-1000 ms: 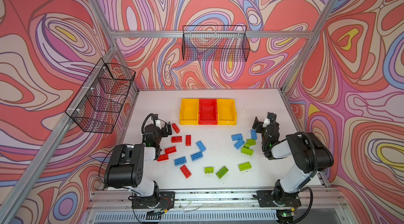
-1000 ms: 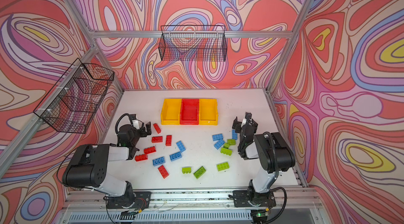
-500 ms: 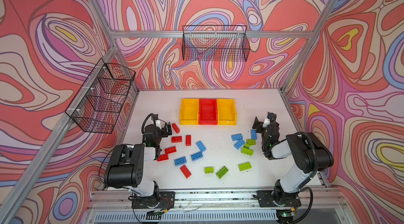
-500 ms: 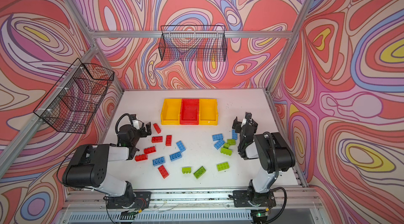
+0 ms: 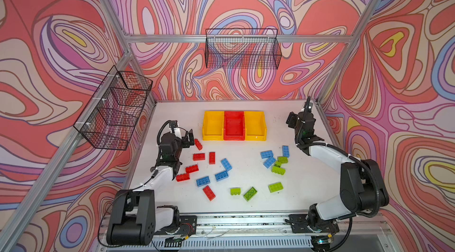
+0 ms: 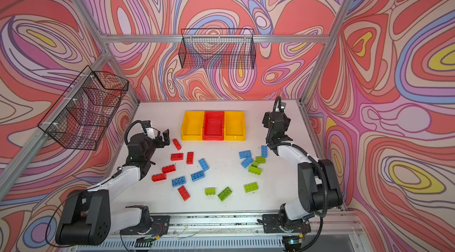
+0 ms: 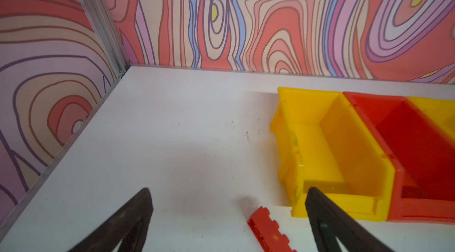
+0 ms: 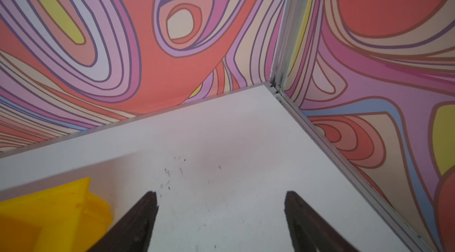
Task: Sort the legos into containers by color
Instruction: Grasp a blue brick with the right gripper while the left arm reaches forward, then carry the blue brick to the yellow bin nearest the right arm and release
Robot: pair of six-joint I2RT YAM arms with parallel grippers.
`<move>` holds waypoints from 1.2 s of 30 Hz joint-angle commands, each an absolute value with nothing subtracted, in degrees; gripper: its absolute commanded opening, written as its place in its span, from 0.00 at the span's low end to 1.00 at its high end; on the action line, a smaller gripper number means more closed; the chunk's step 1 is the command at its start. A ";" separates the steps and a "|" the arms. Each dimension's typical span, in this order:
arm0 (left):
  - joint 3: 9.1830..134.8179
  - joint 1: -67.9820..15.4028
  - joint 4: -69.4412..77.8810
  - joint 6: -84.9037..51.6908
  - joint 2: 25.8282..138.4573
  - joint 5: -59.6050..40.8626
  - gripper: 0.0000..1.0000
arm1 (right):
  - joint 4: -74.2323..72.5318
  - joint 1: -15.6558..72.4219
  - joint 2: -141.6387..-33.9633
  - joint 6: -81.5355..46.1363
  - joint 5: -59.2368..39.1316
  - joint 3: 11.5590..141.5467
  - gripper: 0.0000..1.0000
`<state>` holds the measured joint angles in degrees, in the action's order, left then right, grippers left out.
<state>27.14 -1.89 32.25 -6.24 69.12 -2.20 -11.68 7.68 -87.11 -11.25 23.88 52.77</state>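
Red, blue and lime green legos lie scattered on the white table: red ones (image 5: 199, 156) on the left, blue ones (image 5: 221, 175) in the middle and right, green ones (image 5: 275, 187) toward the front right. The three containers stand empty in a row at the back: yellow (image 5: 213, 137), red (image 5: 234, 137), yellow (image 5: 255, 137). My left gripper (image 5: 187, 137) (image 7: 229, 196) is open beside a red lego (image 7: 268, 228), close to the left yellow container (image 7: 320, 140). My right gripper (image 5: 299, 119) (image 8: 220, 199) is open over bare table, facing the back right corner, with nothing between its fingers.
Two black wire baskets hang on the walls, one at the left (image 5: 115, 110) and one at the back (image 5: 242, 50). Aluminium frame rails (image 8: 344, 159) edge the table. A corner of the right yellow container (image 8: 49, 209) lies next to my right gripper.
My right gripper has lifted and moved back toward the rear right corner, away from the blue legos, and its jaws have narrowed a little. The left arm has lifted too.
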 commanded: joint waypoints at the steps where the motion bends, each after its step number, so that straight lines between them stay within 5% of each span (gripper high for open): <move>1: 25.80 -7.19 26.80 -9.83 64.47 -2.34 1.00 | 13.29 8.00 -87.83 -16.74 19.69 54.91 0.80; 11: 25.83 -29.52 17.46 -11.37 55.75 1.62 1.00 | 17.91 8.01 -83.25 -21.60 7.45 48.14 0.72; 24: 24.35 -37.80 13.68 -19.86 52.90 0.30 1.00 | 15.41 8.69 -88.53 -23.80 2.43 44.41 0.64; 28: 24.25 -40.38 13.19 -19.95 53.60 1.30 1.00 | 15.04 9.80 -90.63 -24.37 2.73 43.60 0.57; 36: 24.64 -42.23 11.67 -19.91 54.76 2.61 1.00 | 16.48 11.16 -94.55 -25.40 5.15 46.11 0.26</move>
<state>24.82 -41.71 13.76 -19.22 54.54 1.50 14.79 10.63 -92.44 -24.36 3.84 45.47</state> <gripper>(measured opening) 0.998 0.306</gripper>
